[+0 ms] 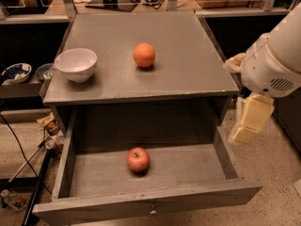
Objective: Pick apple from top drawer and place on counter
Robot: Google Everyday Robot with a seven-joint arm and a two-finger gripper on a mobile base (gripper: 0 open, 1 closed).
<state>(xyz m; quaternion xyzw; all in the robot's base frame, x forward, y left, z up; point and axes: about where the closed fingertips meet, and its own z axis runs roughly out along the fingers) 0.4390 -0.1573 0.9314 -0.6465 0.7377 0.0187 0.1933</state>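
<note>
The red apple [138, 159] lies on the floor of the open top drawer [146, 203], near its middle front. The drawer is pulled fully out below the grey counter [178, 74]. My gripper [245, 133] hangs at the right, just outside the drawer's right wall and below the counter's right front corner. It points down, is well to the right of the apple, and holds nothing that I can see.
A smooth orange fruit [144, 55] sits in the middle of the counter and a white bowl [75, 64] at its left front. Bowls stand on a low shelf at the far left [16, 72]. Cables and clutter lie on the floor at the left [28, 164].
</note>
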